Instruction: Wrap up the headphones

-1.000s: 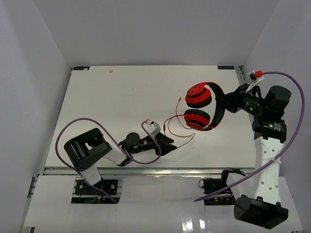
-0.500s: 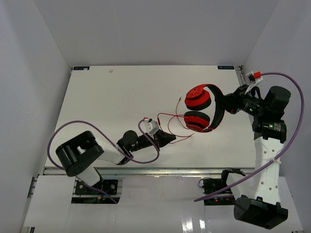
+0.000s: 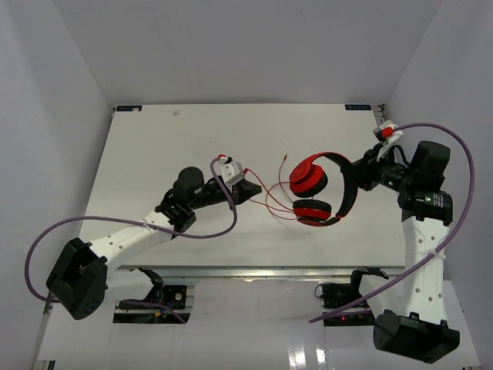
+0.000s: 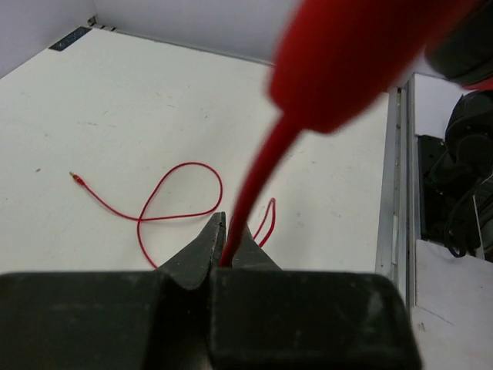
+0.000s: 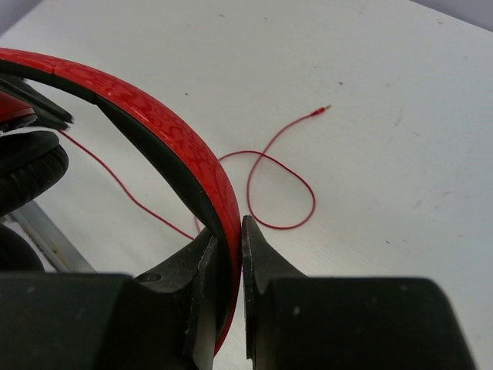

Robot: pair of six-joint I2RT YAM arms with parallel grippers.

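Your right claw [image 5: 229,231] grips the headphones [image 3: 320,189] by the headband [image 5: 154,108], holding them over the surface's [image 3: 177,146] right-centre, likely to leave the earcups free for winding; your left claw [image 4: 229,243] pinches the cable [image 4: 259,181], presumably to feed it round; the surface is white and matte, with plain pale walls [image 3: 231,46].

The headband [image 5: 146,104] is glossy red plastic with a faint crackled pattern, and the earcup padding [image 5: 23,166] is matt black and soft-looking. The thin red cable [image 4: 258,173] looks smooth and rubbery. The white table [image 5: 400,193] is matt and lightly speckled, and the right gripper [image 5: 229,231] has matt black plastic fingers [image 5: 269,266].
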